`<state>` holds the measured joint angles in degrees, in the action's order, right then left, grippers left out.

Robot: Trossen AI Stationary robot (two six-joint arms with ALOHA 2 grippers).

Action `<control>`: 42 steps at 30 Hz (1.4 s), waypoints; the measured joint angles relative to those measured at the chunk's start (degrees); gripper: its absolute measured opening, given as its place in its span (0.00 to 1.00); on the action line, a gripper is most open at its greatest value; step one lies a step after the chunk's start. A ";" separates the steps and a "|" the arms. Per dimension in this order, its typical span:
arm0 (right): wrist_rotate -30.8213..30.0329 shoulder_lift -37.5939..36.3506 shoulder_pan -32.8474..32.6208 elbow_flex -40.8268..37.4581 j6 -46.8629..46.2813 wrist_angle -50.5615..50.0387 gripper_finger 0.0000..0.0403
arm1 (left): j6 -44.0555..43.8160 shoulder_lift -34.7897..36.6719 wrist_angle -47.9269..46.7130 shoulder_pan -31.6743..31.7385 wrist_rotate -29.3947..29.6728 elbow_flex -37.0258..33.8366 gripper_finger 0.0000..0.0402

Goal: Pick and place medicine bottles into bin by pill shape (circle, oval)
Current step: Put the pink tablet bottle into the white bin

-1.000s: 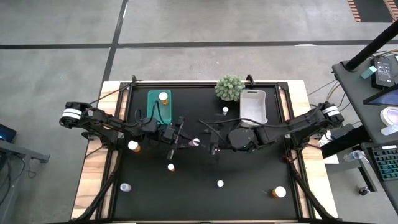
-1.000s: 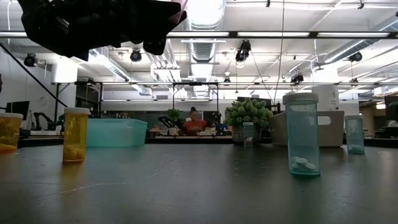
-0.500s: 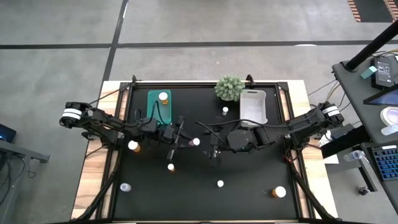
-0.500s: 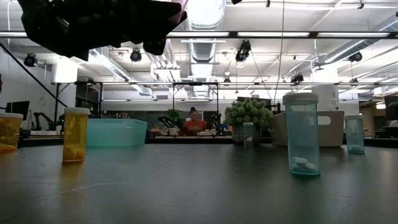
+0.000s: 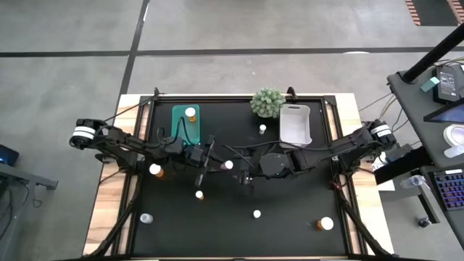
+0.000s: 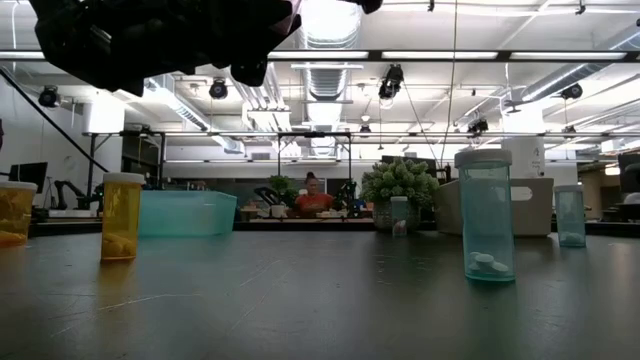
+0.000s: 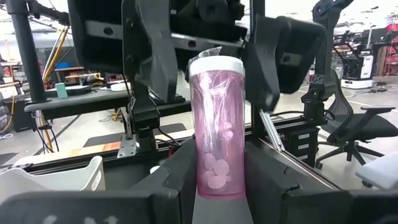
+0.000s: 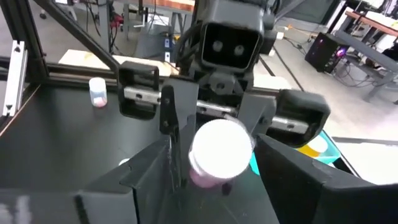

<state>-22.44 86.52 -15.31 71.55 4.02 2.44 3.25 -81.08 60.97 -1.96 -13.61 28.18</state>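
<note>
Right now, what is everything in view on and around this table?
Amber bottles: four, white caps; one in the teal bin, three on the table.
Pale bottles: four, scattered.
Pink bottle: one, mid-table, held up.
Teal bin: one, far left.
White bin: one, far right.
Plant ball: one, green, beside the white bin.
Person: one, room behind.
Left end effector: shut on pink bottle.
Right end effector: open, flanking its cap.
</note>
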 joint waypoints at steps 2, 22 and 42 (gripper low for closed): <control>-0.06 -0.02 0.00 0.31 0.02 0.08 0.53 | 0.00 0.00 -0.05 0.00 0.00 -0.02 0.23; -0.21 -0.09 0.48 0.98 1.31 -0.90 0.25 | -0.24 0.00 -0.11 0.00 0.07 -0.07 0.23; 0.20 -2.71 7.29 1.59 -5.93 -20.20 0.27 | 0.50 0.46 -7.74 1.63 0.96 -0.46 0.62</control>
<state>-22.24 83.81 -8.02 73.14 -1.92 -17.77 3.75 -80.62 53.23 -0.32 -12.65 27.73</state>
